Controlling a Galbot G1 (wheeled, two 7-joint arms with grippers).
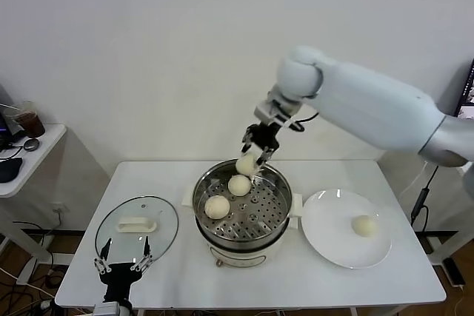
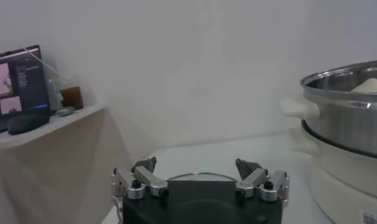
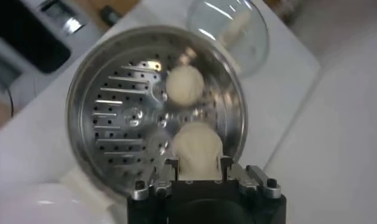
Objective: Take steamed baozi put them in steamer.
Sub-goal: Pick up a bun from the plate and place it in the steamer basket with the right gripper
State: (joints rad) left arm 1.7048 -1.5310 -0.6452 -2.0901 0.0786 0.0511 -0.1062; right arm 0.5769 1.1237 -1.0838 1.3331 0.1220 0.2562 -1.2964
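Four cream-white buns show from the head view, all smooth and round. Two baozi lie on the perforated floor of the steamer (image 1: 278, 196), a shiny steel basket in a cream pot base: one near the middle (image 1: 239, 185), one toward the robot's left (image 1: 217, 206). A third bun (image 1: 246, 163) is pinched in the right gripper (image 1: 255, 159), held over the basket's far rim. The fourth bun (image 1: 364, 225) sits alone on the flat white plate (image 1: 326, 242), just beside the steamer on the right. On the steamer's other side lies a round glass lid (image 1: 137, 229) with a white handle. The left gripper (image 1: 122, 262) hovers low at the table's (image 1: 296, 286) near edge, by the lid, its fingers spread apart and holding nothing.

From the left wrist view, that gripper's (image 2: 200, 173) two metal fingers stand wide, the lid's rim just beyond them. The steamer's (image 2: 346, 115) polished wall rises to one side, a pale bun top peeking over its rim. A side shelf carries a screen (image 2: 16, 79) and a dark drink cup (image 2: 71, 95).

From the right wrist view, the right gripper (image 3: 197, 167) is clamped on the doughy bun (image 3: 196, 146), above the basket's edge. One loose bun (image 3: 184, 85) rests on the holed steel floor; the second is hidden. The lid (image 3: 228, 27) shows past the rim.
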